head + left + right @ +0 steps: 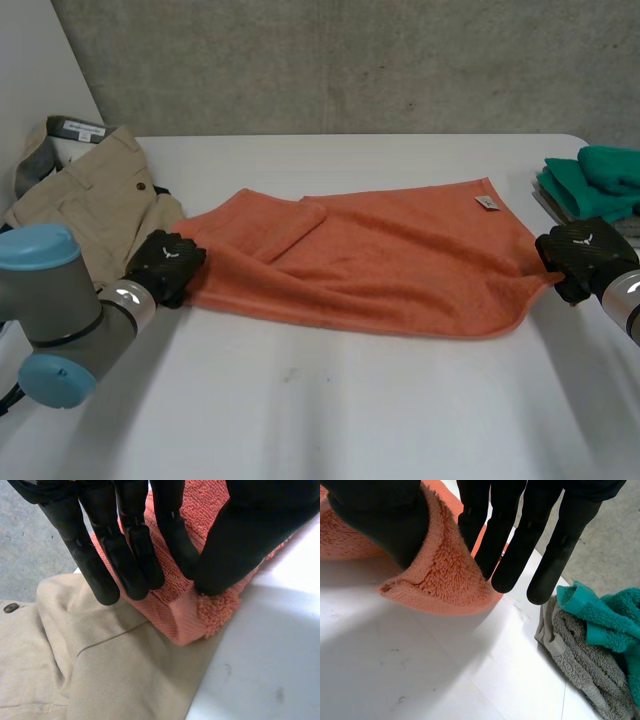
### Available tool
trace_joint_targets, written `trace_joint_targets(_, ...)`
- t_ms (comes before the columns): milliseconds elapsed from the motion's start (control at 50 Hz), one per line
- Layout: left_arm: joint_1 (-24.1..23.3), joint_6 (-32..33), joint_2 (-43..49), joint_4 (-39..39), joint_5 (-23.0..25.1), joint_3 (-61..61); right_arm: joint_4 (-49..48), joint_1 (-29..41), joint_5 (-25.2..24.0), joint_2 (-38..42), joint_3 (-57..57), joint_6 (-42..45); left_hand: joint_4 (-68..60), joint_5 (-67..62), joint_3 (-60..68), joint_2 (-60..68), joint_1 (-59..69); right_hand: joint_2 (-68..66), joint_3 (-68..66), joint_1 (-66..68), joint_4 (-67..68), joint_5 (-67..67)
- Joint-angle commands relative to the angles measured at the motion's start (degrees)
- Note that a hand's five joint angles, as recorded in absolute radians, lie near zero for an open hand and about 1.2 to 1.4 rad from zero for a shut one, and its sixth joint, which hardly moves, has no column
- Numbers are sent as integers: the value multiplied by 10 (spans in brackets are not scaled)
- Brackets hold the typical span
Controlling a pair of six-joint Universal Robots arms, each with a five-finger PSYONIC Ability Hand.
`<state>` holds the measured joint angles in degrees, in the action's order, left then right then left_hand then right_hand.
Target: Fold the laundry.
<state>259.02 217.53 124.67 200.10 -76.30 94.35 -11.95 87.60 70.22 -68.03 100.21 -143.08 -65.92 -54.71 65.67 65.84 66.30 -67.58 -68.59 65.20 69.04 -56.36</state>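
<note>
An orange towel [380, 260] lies spread across the white table [320, 410], with a fold on its left part and a small label near its far right corner. My left hand [165, 265] is at the towel's left corner. In the left wrist view its fingers [125, 550] and thumb [250, 535] pinch that corner [187, 622]. My right hand [585, 258] is at the towel's right corner. There the thumb [375, 515] presses the towel's edge [445, 575] against the fingers [520, 545].
Beige trousers [95, 195] lie at the table's left, partly under the towel's left corner [100, 670]. A stack of green [600, 180] and grey towels [580, 665] sits at the right edge, close to my right hand.
</note>
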Motion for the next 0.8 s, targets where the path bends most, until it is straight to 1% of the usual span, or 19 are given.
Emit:
trace_joint_targets(20,-9,0,-8,-15,-3,5,0,-1,0,0,2,0,164,152,-162,-163,-168,-124,-114,148,110,-136)
trace_joint_targets(40,-11,0,-8,-18,-3,7,0,-1,0,0,3,0,227,215,-224,-226,-231,-124,-114,148,110,-136)
trace_joint_targets(60,-12,0,-12,-28,-3,7,0,-1,0,0,3,0,257,245,-255,-257,-261,-124,-114,148,110,-136)
trace_joint_targets(120,-13,0,-21,-47,-3,10,0,-1,0,0,3,1,306,294,-304,-305,-310,-124,-114,148,110,-136)
trace_joint_targets(240,-12,-1,-19,-68,-3,11,0,1,0,0,3,0,310,298,-307,-309,-314,-124,-114,148,110,-136)
trace_joint_targets(400,-11,-1,-16,-68,0,12,-1,2,0,1,3,6,311,299,-309,-311,-315,-124,-114,148,110,-136)
trace_joint_targets(580,-6,0,-7,-60,1,-5,-1,3,0,1,5,13,264,252,-262,-264,-268,-124,-114,148,110,-136)
trace_joint_targets(620,-5,0,5,-60,-1,-16,-1,3,0,1,6,13,238,226,-235,-237,-241,-124,-114,148,110,-136)
trace_joint_targets(660,-5,0,15,-60,-3,-29,-1,3,0,1,7,13,176,163,-173,-175,-179,-124,-114,148,110,-136)
trace_joint_targets(760,-7,0,21,-60,-5,-49,-1,4,0,1,8,16,90,78,-87,-89,-93,-124,-114,148,110,-136)
trace_joint_targets(800,-7,0,22,-60,-6,-54,-1,4,0,1,8,17,74,62,-72,-73,-78,-124,-114,148,110,-136)
